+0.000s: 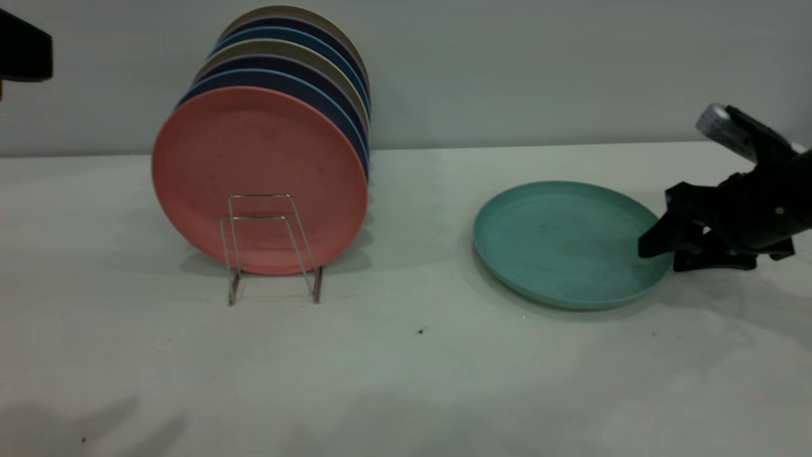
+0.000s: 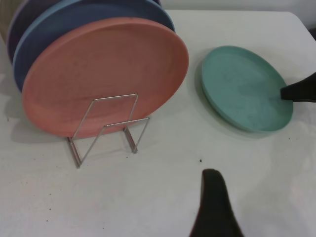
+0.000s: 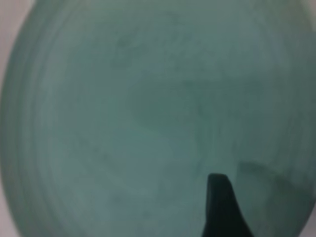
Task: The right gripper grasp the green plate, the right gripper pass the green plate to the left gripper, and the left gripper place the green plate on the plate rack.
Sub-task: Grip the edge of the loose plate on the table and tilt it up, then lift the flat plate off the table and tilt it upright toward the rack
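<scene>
The green plate (image 1: 564, 241) lies flat on the table right of centre. It also shows in the left wrist view (image 2: 244, 89) and fills the right wrist view (image 3: 148, 113). My right gripper (image 1: 658, 257) is at the plate's right rim, open, with one finger (image 3: 222, 207) above the plate's inside and the other low beside the rim. The plate rack (image 1: 269, 247) is a low silver wire rack at the left, also seen in the left wrist view (image 2: 106, 128). My left arm (image 1: 22, 47) is high at the far left, with one finger (image 2: 215, 207) in view and nothing in it.
A salmon-pink plate (image 1: 260, 178) stands upright in the rack, with several dark blue and beige plates (image 1: 298, 70) stacked behind it. Two wire loops at the rack's front hold nothing. A grey wall runs behind the white table (image 1: 406, 368).
</scene>
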You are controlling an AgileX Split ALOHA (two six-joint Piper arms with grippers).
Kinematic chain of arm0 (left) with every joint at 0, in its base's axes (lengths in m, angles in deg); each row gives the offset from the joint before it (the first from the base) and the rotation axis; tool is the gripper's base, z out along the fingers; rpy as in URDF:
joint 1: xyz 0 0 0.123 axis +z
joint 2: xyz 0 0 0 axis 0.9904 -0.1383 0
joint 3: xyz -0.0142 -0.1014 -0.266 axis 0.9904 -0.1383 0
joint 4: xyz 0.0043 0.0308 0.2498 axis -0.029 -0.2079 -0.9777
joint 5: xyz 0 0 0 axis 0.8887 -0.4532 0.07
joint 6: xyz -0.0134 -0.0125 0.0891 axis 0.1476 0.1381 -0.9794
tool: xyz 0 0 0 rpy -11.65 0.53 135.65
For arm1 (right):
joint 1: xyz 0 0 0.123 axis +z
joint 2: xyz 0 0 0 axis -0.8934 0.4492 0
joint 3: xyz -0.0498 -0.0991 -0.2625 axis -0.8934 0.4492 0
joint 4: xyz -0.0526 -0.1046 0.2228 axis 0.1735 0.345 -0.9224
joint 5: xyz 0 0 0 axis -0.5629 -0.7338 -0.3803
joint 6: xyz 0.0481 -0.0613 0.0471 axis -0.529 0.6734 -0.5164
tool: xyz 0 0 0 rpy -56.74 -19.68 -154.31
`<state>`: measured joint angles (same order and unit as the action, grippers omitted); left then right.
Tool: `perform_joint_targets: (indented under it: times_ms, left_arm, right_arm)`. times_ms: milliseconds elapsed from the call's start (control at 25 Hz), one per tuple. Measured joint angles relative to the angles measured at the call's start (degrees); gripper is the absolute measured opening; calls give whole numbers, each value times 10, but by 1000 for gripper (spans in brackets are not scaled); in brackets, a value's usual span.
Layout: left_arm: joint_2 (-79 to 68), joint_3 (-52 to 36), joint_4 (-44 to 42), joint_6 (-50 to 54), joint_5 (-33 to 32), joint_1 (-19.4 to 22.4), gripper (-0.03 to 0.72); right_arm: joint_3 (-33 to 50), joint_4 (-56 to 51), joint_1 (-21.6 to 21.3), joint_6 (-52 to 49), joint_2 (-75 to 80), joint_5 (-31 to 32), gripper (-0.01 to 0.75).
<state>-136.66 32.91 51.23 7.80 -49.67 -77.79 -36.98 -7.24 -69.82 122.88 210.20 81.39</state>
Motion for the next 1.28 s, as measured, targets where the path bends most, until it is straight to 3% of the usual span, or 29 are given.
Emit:
perform_joint_targets:
  times_ms: [80,200,360,440,560,880,1280]
  left_arm:
    - [0,0,0,0,0,0,539]
    - [0,0,0,0,0,0,539]
    - [0,0,0,0,0,0,539]
    - [-1,0,0,0,0,0,539]
    - [-4,0,11,0,-1,0,534]
    - [-127,3,64,-30,-65,0,512]
    - [-291,6,186,-146,-87,0,512]
  right_arm:
    - [-13,-1,0,-9,12,4,457]
    - [-22,-6,0,-20,20,7,355]
    - [-23,-5,0,-27,25,3,92]
    - [-23,-4,0,-29,26,1,32]
    - [-23,31,0,-31,19,1,14]
    - [-23,256,17,-120,-75,32,13]
    - [-23,230,152,-129,-128,104,13]
